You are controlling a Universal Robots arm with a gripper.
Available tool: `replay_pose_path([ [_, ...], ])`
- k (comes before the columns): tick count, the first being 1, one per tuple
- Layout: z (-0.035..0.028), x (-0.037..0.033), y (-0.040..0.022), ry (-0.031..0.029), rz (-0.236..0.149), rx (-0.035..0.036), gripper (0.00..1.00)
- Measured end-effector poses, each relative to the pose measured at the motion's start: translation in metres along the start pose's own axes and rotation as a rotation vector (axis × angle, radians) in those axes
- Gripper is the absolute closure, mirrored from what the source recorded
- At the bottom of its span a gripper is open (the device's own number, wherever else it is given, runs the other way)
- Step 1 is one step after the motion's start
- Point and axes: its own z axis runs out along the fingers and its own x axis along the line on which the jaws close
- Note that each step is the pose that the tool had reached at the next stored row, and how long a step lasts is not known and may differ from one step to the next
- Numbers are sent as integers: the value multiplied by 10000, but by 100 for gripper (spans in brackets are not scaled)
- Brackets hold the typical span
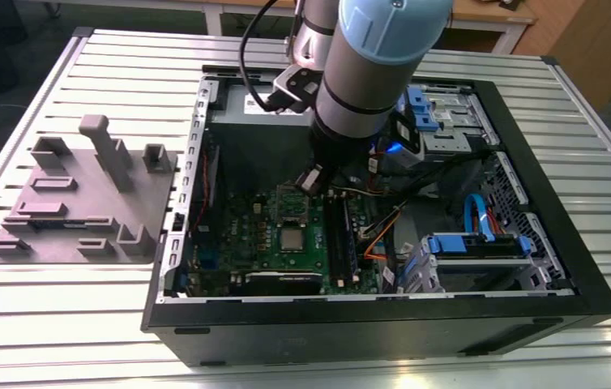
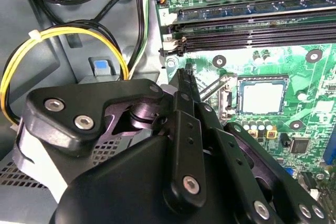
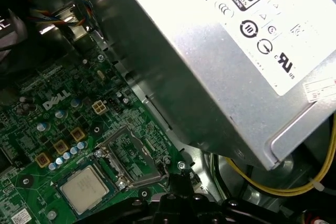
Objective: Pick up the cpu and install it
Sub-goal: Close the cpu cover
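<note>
The cpu (image 1: 290,237), a small square chip with a silvery top, lies flat in its socket on the green motherboard (image 1: 249,217) inside the open computer case. It also shows in both wrist views (image 2: 261,98) (image 3: 84,188). The socket's metal hold-down frame (image 3: 128,161) stands flipped open beside it. My gripper (image 2: 185,74) hangs a short way above the board, off to the side of the cpu toward the power supply. Its black fingers (image 2: 188,124) are pressed together into a thin tip with nothing between them. In the exterior view the arm covers most of the gripper (image 1: 311,180).
A tall grey power supply (image 3: 236,51) with a white label rises close beside the gripper. Yellow and black cables (image 2: 63,32) loop near it. Black memory slots (image 2: 252,24) run along the board. Blue drive bays (image 1: 479,243) fill the exterior view's right. A grey fixture block (image 1: 79,203) sits outside the case.
</note>
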Motion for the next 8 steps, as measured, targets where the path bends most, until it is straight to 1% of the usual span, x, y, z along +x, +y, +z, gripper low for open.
replay_pose_path([
  [2, -8, 2, 5, 24, -5, 19, 90],
  [8, -32, 9, 21, 137, -12, 104, 90],
])
